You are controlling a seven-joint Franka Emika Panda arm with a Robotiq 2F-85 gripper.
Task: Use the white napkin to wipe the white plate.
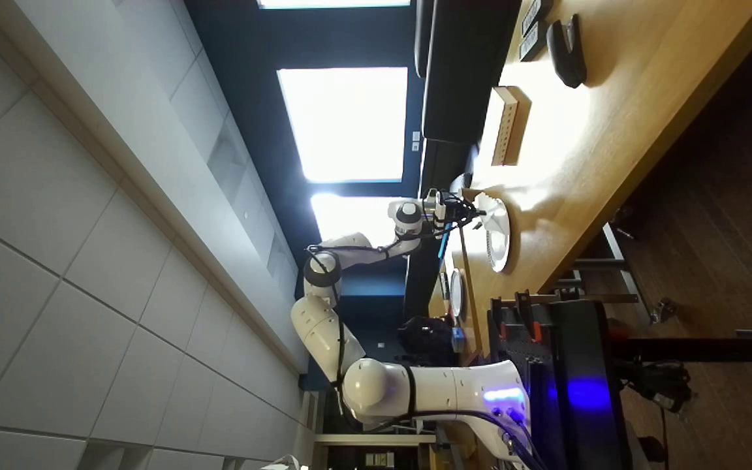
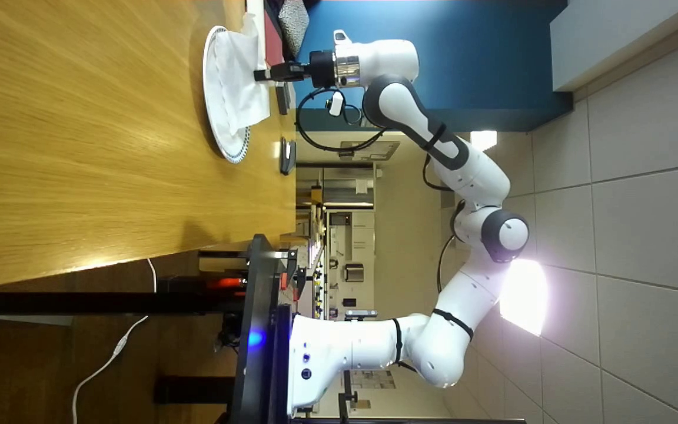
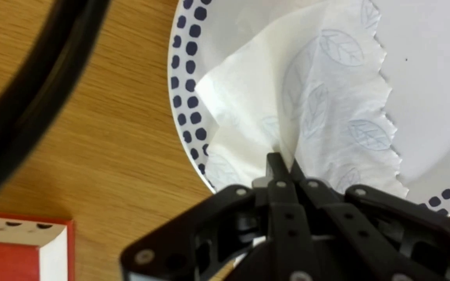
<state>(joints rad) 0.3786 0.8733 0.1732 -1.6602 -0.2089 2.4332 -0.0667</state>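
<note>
The white plate [image 3: 436, 58], with dark blue dots round its rim, lies on the wooden table. It also shows in both exterior views [image 1: 499, 253] [image 2: 214, 97]. My gripper [image 3: 285, 166] is over the plate near its rim, shut on a pinched fold of the white napkin [image 3: 338, 105]. The napkin has faint leaf prints and a scalloped edge. It spreads from the fingertips over part of the plate; it shows in both exterior views [image 1: 493, 212] [image 2: 242, 73]. In an exterior view the gripper [image 2: 261, 75] holds the napkin a little above the plate. The napkin's underside is hidden.
A red book-like object [image 3: 6, 259] lies beside the plate in the wrist view. A cream boxy block [image 1: 505, 125], a black stapler [image 1: 566, 52] and dark remotes [image 1: 532, 40] lie farther along the table. A black cable [image 3: 41, 89] crosses the wrist view.
</note>
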